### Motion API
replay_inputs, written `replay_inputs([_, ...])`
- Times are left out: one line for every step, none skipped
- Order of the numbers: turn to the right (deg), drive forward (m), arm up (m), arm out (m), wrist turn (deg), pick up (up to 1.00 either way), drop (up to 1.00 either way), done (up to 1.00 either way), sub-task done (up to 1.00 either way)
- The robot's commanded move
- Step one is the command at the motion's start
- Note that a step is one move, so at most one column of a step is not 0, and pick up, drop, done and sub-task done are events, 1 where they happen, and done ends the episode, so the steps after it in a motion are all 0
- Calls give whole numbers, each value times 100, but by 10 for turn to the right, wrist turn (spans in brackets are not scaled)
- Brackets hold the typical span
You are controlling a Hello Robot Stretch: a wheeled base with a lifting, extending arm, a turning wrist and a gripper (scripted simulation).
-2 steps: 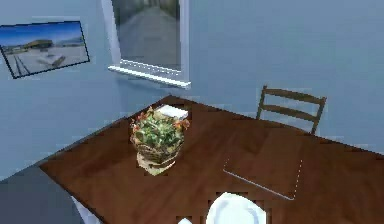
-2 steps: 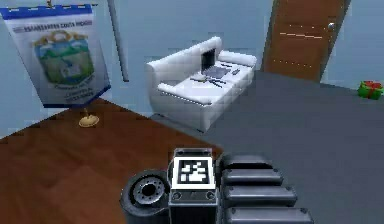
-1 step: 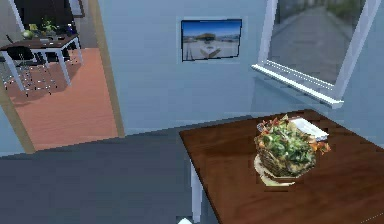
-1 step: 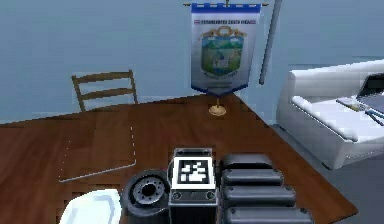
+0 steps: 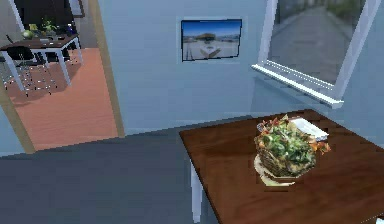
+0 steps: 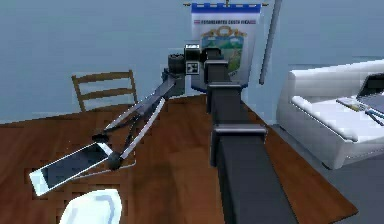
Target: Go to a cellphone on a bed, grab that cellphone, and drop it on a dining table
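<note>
A flat cellphone (image 6: 70,166) with a grey face and pale rim is held over the brown wooden dining table (image 6: 170,180). My gripper (image 6: 108,150) reaches down and left from the dark arm (image 6: 228,120), and its fingertips grip the phone's upper right corner. The gripper holds the phone above the tabletop. The same table (image 5: 340,180) appears at the forward view's lower right.
A white plate (image 6: 92,208) sits by the phone and a wooden chair (image 6: 104,88) stands behind the table. A white sofa (image 6: 335,100) is at right. A basket of greenery (image 5: 288,150) rests on the table below a window (image 5: 315,45). An open doorway (image 5: 60,80) is at left.
</note>
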Motion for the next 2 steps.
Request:
replay_inputs([0, 0, 0, 0, 390, 0, 0, 0, 0])
replay_inputs([0, 0, -32, 0, 0, 0, 0, 0, 0])
